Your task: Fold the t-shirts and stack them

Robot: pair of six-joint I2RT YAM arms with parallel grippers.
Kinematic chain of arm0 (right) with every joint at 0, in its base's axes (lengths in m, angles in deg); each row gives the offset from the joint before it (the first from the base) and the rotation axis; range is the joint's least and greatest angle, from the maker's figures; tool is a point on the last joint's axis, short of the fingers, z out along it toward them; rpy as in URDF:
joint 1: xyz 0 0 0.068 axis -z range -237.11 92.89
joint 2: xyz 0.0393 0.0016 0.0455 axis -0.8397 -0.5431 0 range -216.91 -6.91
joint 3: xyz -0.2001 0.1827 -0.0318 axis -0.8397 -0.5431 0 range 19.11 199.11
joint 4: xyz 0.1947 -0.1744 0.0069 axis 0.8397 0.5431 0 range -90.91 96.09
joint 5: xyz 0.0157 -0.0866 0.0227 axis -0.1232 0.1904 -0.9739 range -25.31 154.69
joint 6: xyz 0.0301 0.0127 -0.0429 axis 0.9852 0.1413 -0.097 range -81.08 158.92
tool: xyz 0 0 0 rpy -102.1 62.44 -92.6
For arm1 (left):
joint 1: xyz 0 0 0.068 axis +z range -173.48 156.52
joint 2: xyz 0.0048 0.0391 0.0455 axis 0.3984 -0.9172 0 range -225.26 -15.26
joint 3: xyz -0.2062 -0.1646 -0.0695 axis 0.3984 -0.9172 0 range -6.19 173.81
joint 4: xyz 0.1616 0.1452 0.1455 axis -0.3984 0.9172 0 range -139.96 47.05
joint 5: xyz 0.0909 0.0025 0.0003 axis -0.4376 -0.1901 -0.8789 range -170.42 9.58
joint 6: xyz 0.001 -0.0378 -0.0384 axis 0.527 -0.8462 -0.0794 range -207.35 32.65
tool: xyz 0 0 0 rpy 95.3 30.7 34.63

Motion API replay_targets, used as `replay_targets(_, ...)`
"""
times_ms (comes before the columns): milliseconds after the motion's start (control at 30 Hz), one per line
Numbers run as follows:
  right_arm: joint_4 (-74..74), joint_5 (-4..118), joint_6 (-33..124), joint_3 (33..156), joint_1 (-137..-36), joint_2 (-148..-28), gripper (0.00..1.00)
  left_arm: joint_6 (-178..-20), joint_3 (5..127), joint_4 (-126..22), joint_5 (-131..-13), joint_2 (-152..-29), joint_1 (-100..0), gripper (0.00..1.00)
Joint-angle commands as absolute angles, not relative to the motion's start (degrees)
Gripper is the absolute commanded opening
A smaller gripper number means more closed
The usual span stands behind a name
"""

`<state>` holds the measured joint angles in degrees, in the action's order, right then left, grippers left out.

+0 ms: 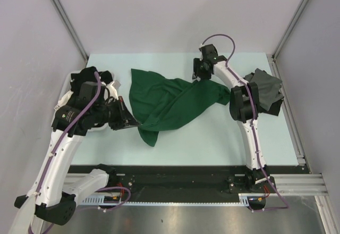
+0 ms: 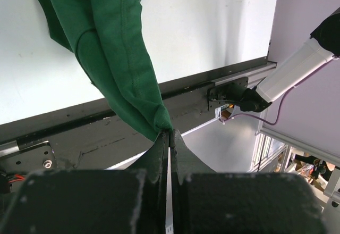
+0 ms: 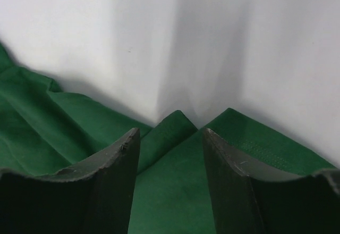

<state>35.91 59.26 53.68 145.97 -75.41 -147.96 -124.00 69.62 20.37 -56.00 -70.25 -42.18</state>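
The left hand (image 2: pixel 169 133) is clamped shut on a corner of the green shirt (image 1: pixel 170 103), which lies rumpled across the middle of the bench (image 1: pixel 212 138) with its near-left edge drawn up to that hand. The right hand (image 3: pixel 169 133) has its jaws apart over the shirt's far right edge, with a fold of cloth showing in the gap. A grey shirt (image 1: pixel 265 88) lies folded at the bench's right edge, beside the right arm.
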Motion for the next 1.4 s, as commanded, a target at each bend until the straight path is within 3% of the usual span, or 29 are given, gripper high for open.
replay_targets(0, 32.93, 59.06, 52.90, 142.69, -75.74, -147.36, 0.54, -124.53, 70.97, 18.69, -54.32, -70.20, -41.94, 0.00)
replay_targets(400, 30.82, 59.06, 52.98, 140.66, -76.00, -148.33, 0.48, -123.39, 71.94, 18.69, -53.62, -71.86, -41.94, 0.00)
replay_targets(1367, 30.29, 61.52, 50.44, 146.63, -76.80, -150.79, 0.49, -123.13, 72.12, 17.98, -52.82, -73.80, -41.94, 0.00)
